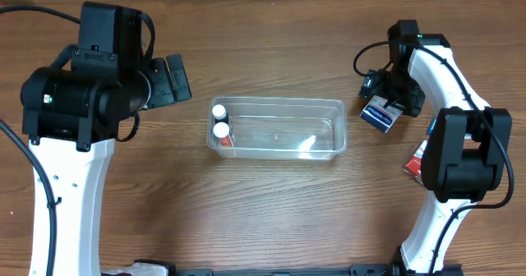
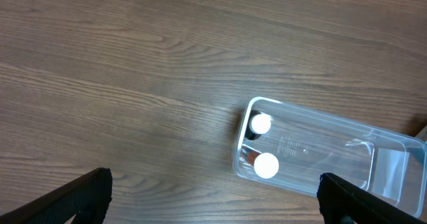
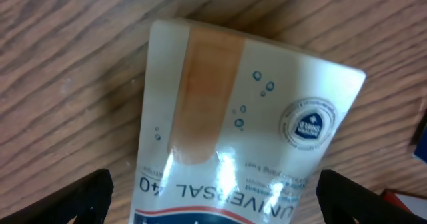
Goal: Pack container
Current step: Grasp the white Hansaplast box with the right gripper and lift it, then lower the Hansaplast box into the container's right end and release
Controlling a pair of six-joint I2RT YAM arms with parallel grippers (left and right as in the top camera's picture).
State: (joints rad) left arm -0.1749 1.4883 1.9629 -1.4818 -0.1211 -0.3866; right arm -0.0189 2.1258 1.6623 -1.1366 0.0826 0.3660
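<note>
The clear plastic container (image 1: 279, 102) lies at the table's middle. Two white-capped bottles (image 1: 219, 111) (image 1: 221, 131) stand at its left end. The left wrist view shows the container (image 2: 320, 119) and both caps (image 2: 261, 124) (image 2: 266, 165). My left gripper (image 1: 170, 80) (image 2: 213, 204) is open and empty, above bare wood to the left of the container. My right gripper (image 1: 383, 103) (image 3: 227, 201) is open, its fingers on either side of a white and blue plaster box (image 1: 378, 115) (image 3: 240, 97) lying on the table to the right of the container, with gaps on both sides.
A red and white box (image 1: 414, 163) lies at the right, partly hidden under the right arm. The arm bases stand at the table's front left and front right.
</note>
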